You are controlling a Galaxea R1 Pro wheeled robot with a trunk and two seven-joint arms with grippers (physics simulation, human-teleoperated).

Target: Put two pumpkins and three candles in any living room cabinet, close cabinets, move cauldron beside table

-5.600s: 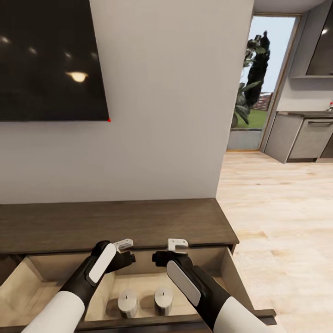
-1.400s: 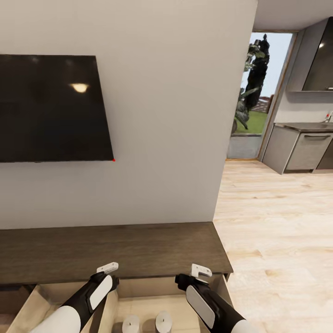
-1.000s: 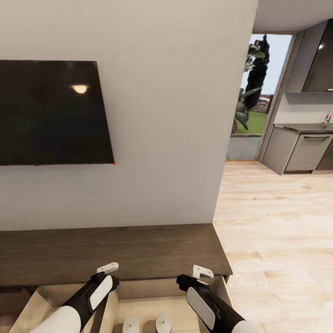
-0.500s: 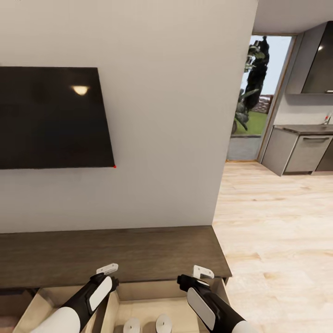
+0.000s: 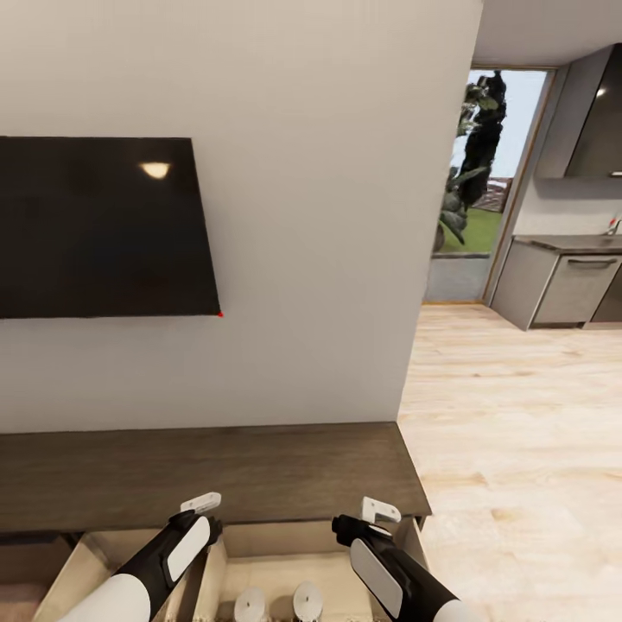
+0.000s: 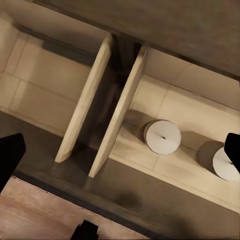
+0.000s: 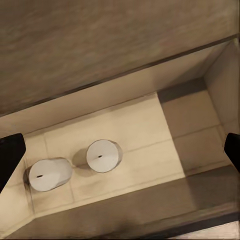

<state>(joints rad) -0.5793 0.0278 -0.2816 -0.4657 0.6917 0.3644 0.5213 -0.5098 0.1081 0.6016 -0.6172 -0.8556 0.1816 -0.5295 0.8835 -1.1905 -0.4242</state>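
Fingers of the left gripper point(image 5: 201, 501) and right gripper point(image 5: 380, 510) hang spread and empty, having lifted clear of the cabinet point(image 5: 207, 471). Two candles point(image 6: 162, 137) stand below them, slightly right of the left fingers, in its open drawer point(image 7: 190, 115). Probably three items remain; it must be shut later.

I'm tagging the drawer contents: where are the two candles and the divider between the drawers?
Left candle point(image 7: 48, 175), right wrist view, flat top face.
Right candle point(image 7: 102, 155), right wrist view, flat top near the wick.
Divider point(image 6: 118, 113), left wrist view, top edge of the drawer's side wall.
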